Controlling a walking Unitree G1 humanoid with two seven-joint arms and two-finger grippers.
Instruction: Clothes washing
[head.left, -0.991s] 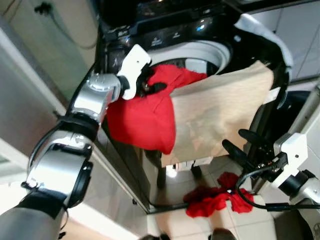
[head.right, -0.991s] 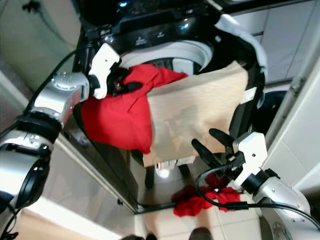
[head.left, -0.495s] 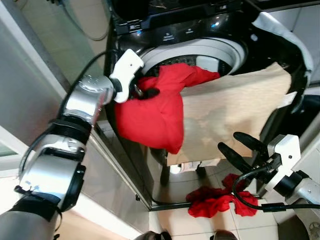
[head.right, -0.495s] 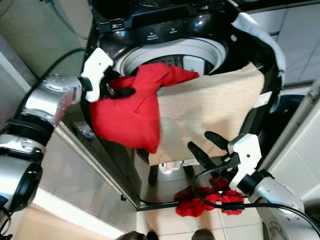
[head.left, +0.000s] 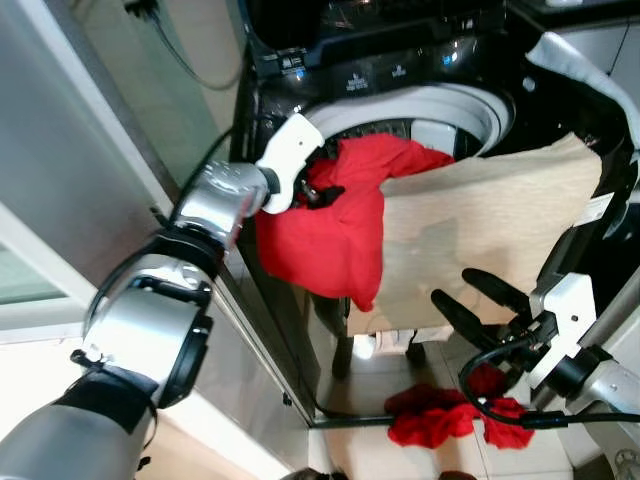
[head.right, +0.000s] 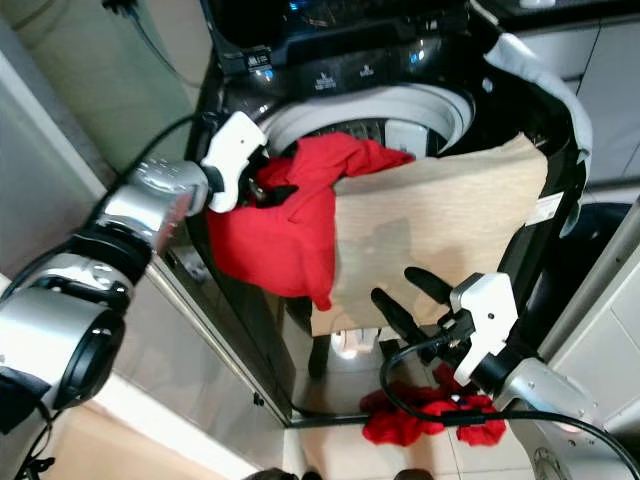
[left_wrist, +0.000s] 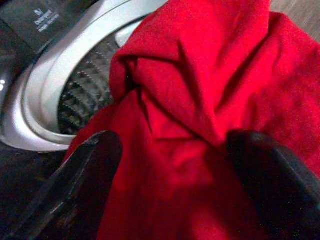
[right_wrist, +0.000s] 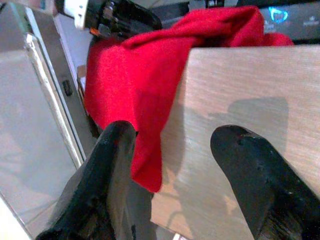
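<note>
A top-loading washing machine (head.left: 470, 100) stands open, its grey drum rim showing. A red garment (head.left: 325, 245) hangs over the front rim, partly inside the drum (left_wrist: 85, 90). My left gripper (head.left: 325, 192) is at the garment's upper edge by the rim. In the left wrist view its fingers (left_wrist: 90, 175) stand apart with the red cloth bunched between them. A beige board lies at the washer's front beside the red garment. My right gripper (head.left: 453, 287) hovers open just before the beige board's lower part, holding nothing.
More red clothing (head.left: 440, 415) lies on the tiled floor at the washer's foot. A glass panel and frame (head.left: 90, 180) close in the left side. White cabinet fronts (head.right: 610, 330) stand at the right. The washer's lid (head.left: 575, 60) is raised at the back right.
The camera has moved, shifting the washer right and lower in the picture. My left gripper stays at the red garment by the rim. The right gripper remains open in front of the beige board.
</note>
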